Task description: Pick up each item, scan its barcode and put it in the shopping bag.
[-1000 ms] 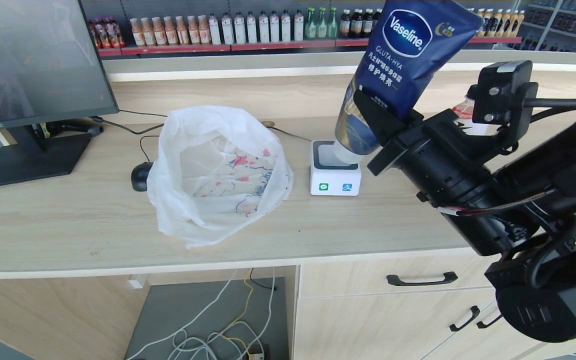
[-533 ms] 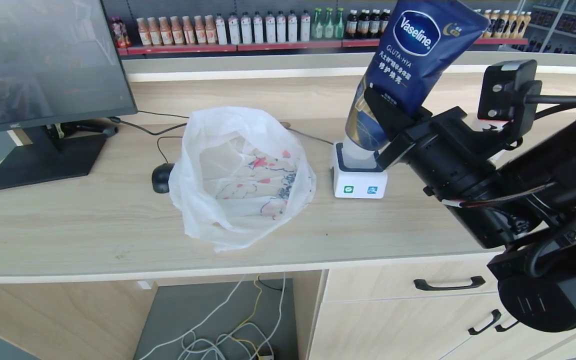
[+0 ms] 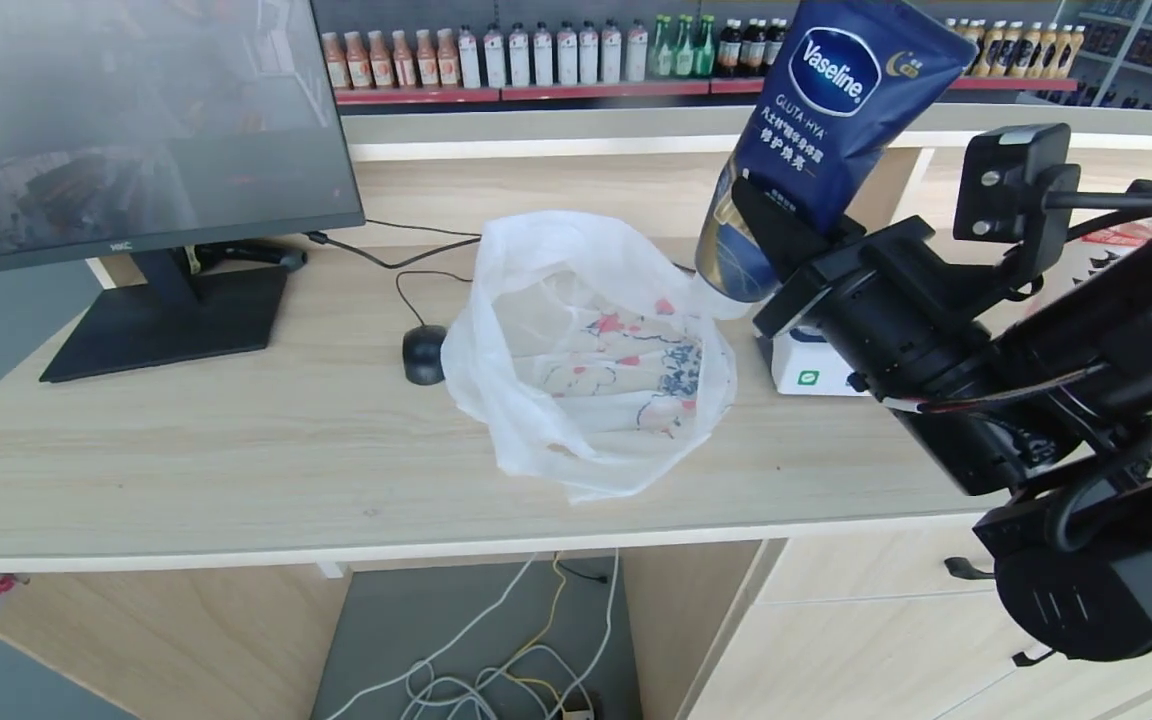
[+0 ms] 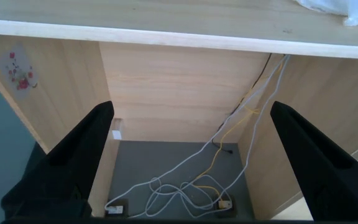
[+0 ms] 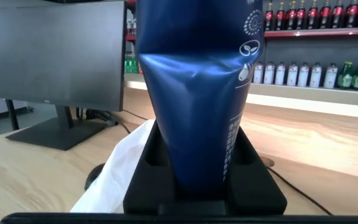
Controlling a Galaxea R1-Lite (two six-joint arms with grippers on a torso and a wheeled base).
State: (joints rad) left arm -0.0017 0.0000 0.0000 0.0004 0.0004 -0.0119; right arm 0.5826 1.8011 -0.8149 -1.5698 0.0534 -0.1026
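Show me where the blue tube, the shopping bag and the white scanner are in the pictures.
blue tube [image 3: 826, 110]: head view, on its printed front face.
shopping bag [image 3: 486, 345]: head view, on its plastic side wall.
white scanner [image 3: 804, 368]: head view, on its front face.

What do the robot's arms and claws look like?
All black. The right arm is made of chunky round segments, with thin red and white wires and a thick black cable looping along it, plus a boxy camera on a bracket. The right gripper and left gripper each have two flat, wedge-shaped black fingers.
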